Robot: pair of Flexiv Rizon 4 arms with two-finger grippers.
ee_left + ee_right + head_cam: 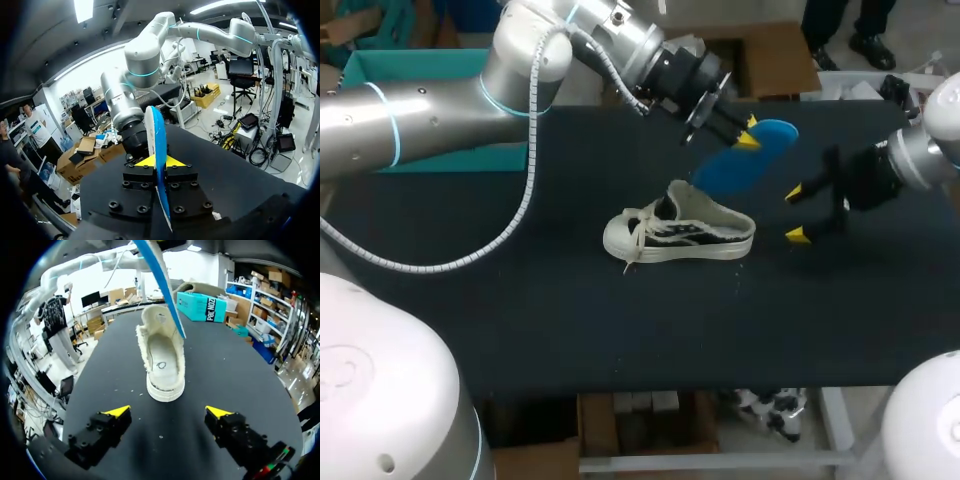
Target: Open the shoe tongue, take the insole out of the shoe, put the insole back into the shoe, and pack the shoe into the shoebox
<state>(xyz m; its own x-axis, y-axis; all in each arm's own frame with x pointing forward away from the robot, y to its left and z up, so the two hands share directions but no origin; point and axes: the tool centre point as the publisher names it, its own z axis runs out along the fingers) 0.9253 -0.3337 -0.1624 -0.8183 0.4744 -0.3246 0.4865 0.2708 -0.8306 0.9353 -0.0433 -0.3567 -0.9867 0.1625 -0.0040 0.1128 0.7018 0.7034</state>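
A cream canvas shoe [682, 234] lies on its sole at the middle of the black table, toe to the left, tongue pulled up. In the right wrist view the shoe [161, 360] lies heel-first ahead of my open right gripper [167, 412]. My left gripper [748, 132] is shut on a blue insole [745, 160], held in the air above the shoe's heel, one end hanging toward the shoe's opening. The left wrist view shows the insole [158, 155] edge-on, pinched between the yellow tips. My right gripper [796, 213] hangs just right of the heel, apart from it.
A teal shoebox [440, 70] stands at the table's back left, partly behind my left arm; the right wrist view shows the shoebox [204, 305] beyond the shoe. The black table [520, 320] has free room in front and to the left.
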